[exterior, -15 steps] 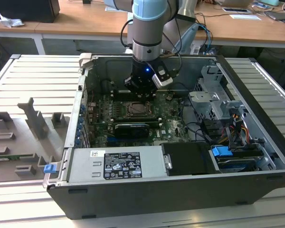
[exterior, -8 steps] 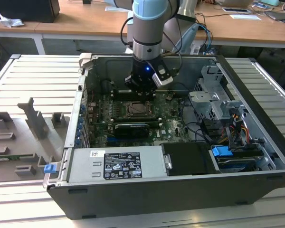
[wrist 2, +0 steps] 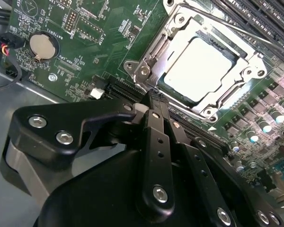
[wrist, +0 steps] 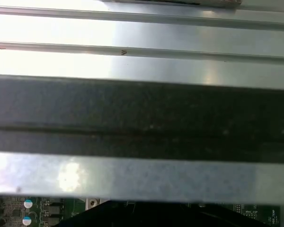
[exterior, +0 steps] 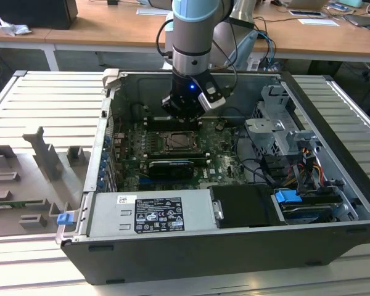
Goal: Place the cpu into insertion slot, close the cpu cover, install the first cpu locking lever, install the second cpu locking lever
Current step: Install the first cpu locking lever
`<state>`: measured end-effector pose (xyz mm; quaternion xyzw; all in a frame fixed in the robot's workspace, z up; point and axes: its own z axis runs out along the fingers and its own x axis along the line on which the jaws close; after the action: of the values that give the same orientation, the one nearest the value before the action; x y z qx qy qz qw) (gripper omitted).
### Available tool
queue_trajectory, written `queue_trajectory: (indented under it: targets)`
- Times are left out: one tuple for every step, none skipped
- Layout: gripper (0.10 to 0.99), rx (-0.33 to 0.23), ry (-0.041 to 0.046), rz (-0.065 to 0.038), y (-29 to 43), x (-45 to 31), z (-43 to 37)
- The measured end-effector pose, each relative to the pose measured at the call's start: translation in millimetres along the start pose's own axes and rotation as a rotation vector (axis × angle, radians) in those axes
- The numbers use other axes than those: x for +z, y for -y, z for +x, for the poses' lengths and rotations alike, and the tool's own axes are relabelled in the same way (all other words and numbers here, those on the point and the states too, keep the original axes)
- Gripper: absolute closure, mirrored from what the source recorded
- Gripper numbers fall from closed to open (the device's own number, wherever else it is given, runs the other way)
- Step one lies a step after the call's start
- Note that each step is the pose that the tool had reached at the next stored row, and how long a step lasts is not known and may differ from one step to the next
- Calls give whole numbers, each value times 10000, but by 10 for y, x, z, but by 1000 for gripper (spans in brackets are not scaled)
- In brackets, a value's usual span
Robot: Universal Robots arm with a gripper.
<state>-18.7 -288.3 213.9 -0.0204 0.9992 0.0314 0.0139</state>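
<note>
The grey arm reaches straight down into the open computer case, its black gripper [wrist 2: 154, 98] with fingers pressed together, holding nothing, just beside the square silvery metal cpu cover [wrist 2: 198, 66] lying over the seated grey metal-topped cpu [wrist 2: 199, 71].

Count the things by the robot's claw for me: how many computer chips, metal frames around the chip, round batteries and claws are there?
cpu: 1
cpu cover: 1
round coin battery: 1
gripper: 1
Total: 4
</note>
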Motion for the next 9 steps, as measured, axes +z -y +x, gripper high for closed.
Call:
queue_trajectory:
  targets:
    - [980, -1, 0, 0, 6, 0, 0]
    - [980, 0, 0, -1, 9, -1, 0]
    - [980, 1, 0, -1, 12, -1, 1]
    - [980, 0, 0, -1, 14, -1, 1]
    - [980, 0, 0, -1, 17, -1, 1]
    - [980, 0, 0, 0, 18, -1, 1]
    - [980, 0, 0, 0, 20, -1, 1]
    - [980, 0, 0, -1, 21, -1, 1]
    - [980, 0, 0, 0, 23, -1, 1]
